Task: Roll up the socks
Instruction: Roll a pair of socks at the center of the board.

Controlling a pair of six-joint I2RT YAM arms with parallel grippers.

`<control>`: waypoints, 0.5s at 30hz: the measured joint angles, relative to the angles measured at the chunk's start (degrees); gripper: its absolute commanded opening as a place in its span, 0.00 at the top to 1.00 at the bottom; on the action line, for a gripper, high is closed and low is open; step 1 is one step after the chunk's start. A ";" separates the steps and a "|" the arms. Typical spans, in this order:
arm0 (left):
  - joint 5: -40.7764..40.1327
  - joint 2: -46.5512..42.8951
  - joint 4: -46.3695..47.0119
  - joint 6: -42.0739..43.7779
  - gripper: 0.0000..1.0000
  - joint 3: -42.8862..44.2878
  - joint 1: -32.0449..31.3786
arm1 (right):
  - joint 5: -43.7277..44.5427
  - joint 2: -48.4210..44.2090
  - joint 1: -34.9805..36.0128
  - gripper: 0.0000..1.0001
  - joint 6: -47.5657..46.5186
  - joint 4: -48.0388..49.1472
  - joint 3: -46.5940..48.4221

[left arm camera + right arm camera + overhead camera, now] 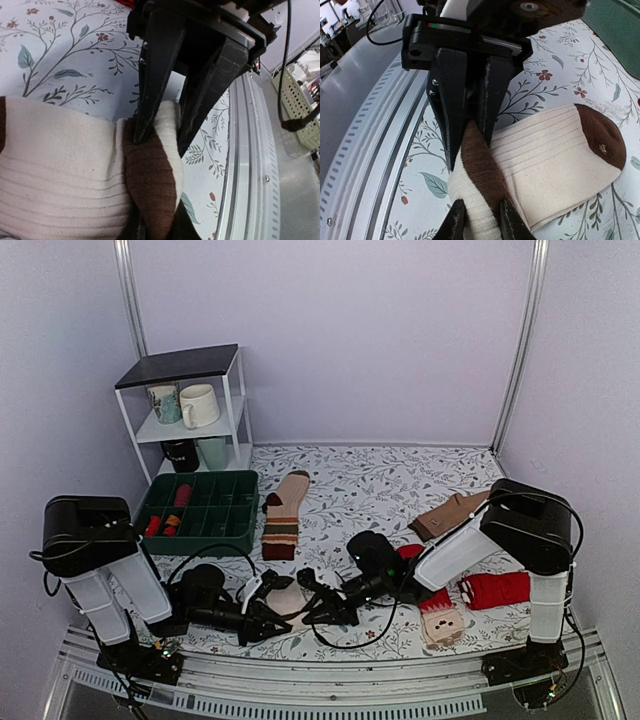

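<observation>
- Sock (287,597) lies on the flowered cloth (380,490) near the front rail (350,685), between the two arm bases. The body is cream and lies flat; one brown end is bunched up into a first fold.
- Left gripper (266,606) and right gripper (312,606) meet nose to nose over that brown end.
- The right is closing on the sock, and the left is starting to open. Right wrist view: the left arm's fingers (451,125) are drawn close together, with brown knit squeezed out below them. Left wrist view: the right arm's fingers (150,85) are closing on the cream edge of the fold.
- Step in hand, as I read it: starting the roll at the brown end.
- To do it well: hold both pinches level, turn the fold over onto the cream body in one shared motion, keep it tight and the edges square, and work away from the rail. Uneven pull would likely skew the roll into a cone.
- Pose: both forearms low and near horizontal, reaching inward. The wrists face each other with little room between them.
</observation>
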 measured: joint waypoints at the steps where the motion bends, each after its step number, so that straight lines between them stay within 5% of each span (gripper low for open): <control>1: 0.00 -0.02 -0.07 0.07 0.77 0.00 0.02 | -0.15 0.00 -0.04 0.89 0.02 -1.22 0.50; 8: -3.41 -7.98 -9.01 2.27 0.55 -0.35 -0.07 | -0.11 0.00 -0.09 0.89 0.33 -18.27 8.74; 15: -13.49 -27.41 -22.97 8.07 0.51 -0.48 -2.49 | 1.14 1.57 0.13 0.89 1.68 -39.85 19.56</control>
